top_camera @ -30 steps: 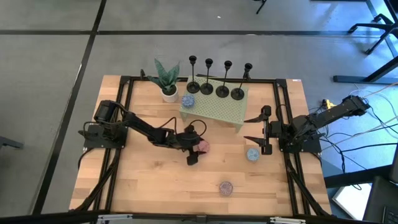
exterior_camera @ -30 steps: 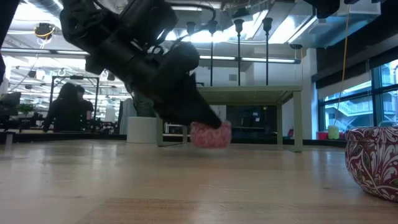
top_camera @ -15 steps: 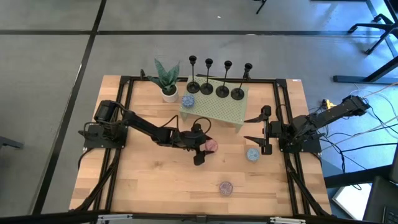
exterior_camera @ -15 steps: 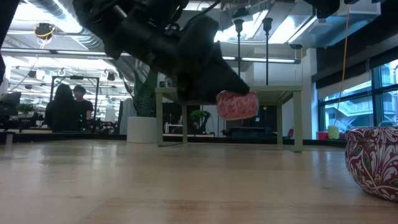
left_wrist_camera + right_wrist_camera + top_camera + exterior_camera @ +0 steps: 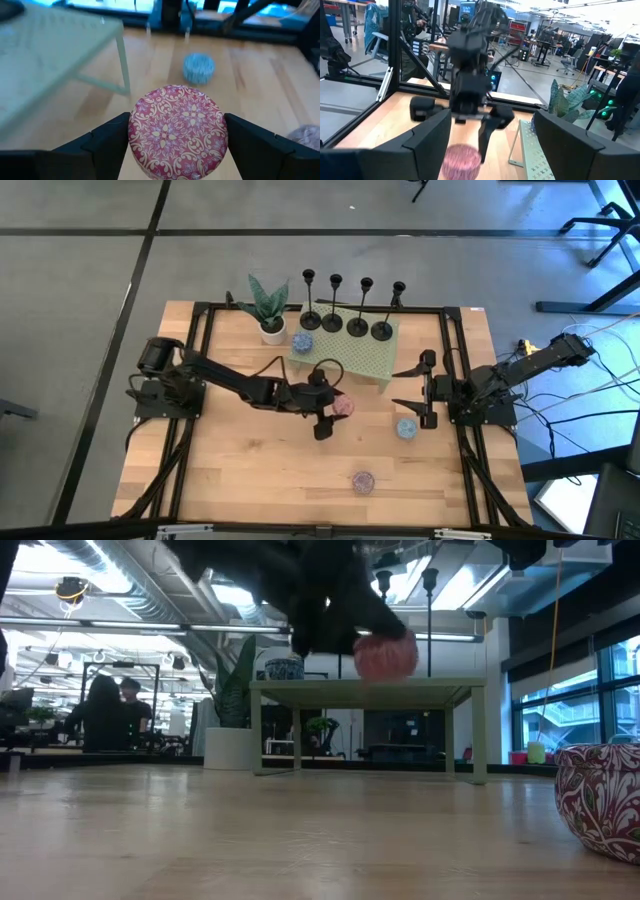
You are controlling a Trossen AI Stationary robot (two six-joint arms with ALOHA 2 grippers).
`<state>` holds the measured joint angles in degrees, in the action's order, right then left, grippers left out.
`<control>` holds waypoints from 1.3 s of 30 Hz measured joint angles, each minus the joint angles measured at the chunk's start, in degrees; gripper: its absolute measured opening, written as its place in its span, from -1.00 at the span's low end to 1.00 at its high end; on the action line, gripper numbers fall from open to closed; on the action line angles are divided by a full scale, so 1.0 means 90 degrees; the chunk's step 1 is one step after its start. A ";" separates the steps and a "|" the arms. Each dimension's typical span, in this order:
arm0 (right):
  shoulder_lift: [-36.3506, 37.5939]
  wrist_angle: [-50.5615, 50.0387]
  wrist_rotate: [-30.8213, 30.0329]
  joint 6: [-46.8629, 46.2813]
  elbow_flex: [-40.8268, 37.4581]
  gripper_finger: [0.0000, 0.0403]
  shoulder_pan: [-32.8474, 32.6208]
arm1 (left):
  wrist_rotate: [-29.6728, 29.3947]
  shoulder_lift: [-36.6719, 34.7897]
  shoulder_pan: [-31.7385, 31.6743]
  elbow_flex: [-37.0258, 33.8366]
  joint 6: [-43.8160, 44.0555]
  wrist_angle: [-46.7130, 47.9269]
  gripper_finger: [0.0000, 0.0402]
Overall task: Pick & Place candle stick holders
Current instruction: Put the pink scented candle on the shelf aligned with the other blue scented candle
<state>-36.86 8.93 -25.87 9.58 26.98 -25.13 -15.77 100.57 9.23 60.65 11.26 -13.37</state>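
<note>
I have lifted the pink candle (image 5: 342,407) off the table in my left gripper (image 5: 330,412), fingers clamped on it, toward the green stand (image 5: 350,360) where four holders (image 5: 345,325) wait along its far edge; right gripper (image 5: 414,390) idles open.

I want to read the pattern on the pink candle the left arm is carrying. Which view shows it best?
The left wrist view: the pink candle fills the frame between the left gripper fingers, its swirl pattern sharp. The high view shows only a small pink spot; the low view shows its side, lifted off the table; the right wrist view shows a blurred bit.
</note>
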 joint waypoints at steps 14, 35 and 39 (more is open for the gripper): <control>-0.0017 0.0027 0.0000 0.0005 0.0000 0.44 -0.0002 | -0.0890 -0.1168 -0.0248 0.0004 -0.0361 0.0823 0.48; -0.0017 0.0027 -0.0002 0.0007 0.0000 0.44 -0.0002 | -0.0964 -0.1208 -0.1515 -0.0006 -0.0339 0.1203 0.48; -0.0017 0.0027 0.0000 0.0007 0.0000 0.44 0.0001 | -0.0876 -0.1208 -0.1651 -0.0006 -0.0339 0.1246 0.48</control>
<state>-37.01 9.17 -25.87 9.65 26.98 -25.12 -23.66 89.69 -5.63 60.60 8.21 -2.16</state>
